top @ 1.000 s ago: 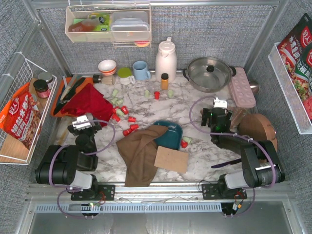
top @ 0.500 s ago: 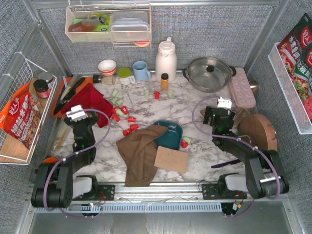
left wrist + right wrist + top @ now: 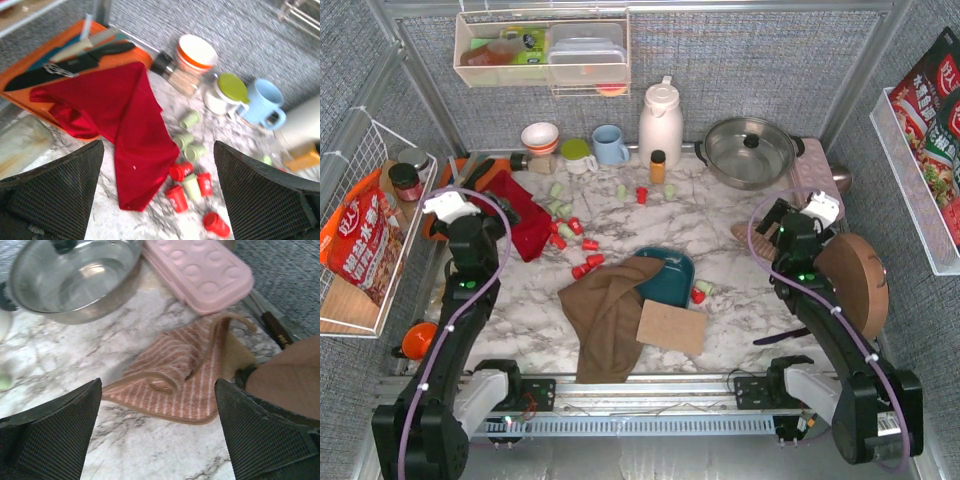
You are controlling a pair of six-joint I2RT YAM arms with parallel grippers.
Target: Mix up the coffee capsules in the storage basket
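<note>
The coffee capsules lie loose on the marble: red ones and mint green ones left of centre, a few near the back, and two beside the basket. The teal storage basket sits mid-table, half covered by a brown cloth and a cardboard piece; its inside is hidden. My left gripper is open and empty, raised over the red cloth, with red capsules and green capsules ahead of it. My right gripper is open and empty above a striped cloth.
An orange tray with knives, a bowl, mugs, a white jug and a black-capped orange bottle line the back. A steel pot, a pink tray and a brown lid stand at right.
Both arms have risen: the left gripper moved back toward the orange tray, the right gripper moved right and back toward the pink tray. Both stayed open.
</note>
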